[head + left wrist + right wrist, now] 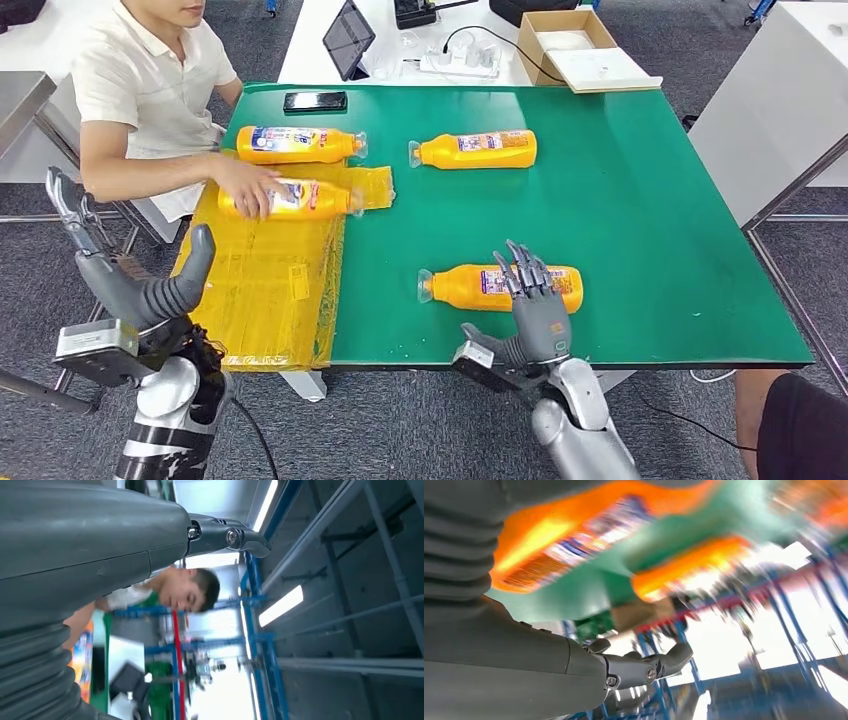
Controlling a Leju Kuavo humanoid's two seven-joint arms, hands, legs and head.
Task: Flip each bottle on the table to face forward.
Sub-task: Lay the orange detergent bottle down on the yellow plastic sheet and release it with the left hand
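Several orange bottles lie on their sides on the green table [640, 230]. The nearest bottle [465, 287] lies close to the front edge, cap to the left, label up. My right hand [535, 305] is spread over its right half with fingers straight and nothing gripped. In the blurred right wrist view the bottle [574, 535] lies beyond my extended thumb [644, 667]. My left hand [130, 275] is raised off the table's left side, fingers apart and empty. Another bottle [480, 150] lies at the back middle and one [295, 144] at the back left.
A person sits at the back left, a hand [248, 187] resting on a bottle [310, 199] that lies on a yellow plastic sheet [265, 290] draped over the table's left end. A black phone [315, 101] lies at the far edge. A cardboard box [580, 45] stands behind.
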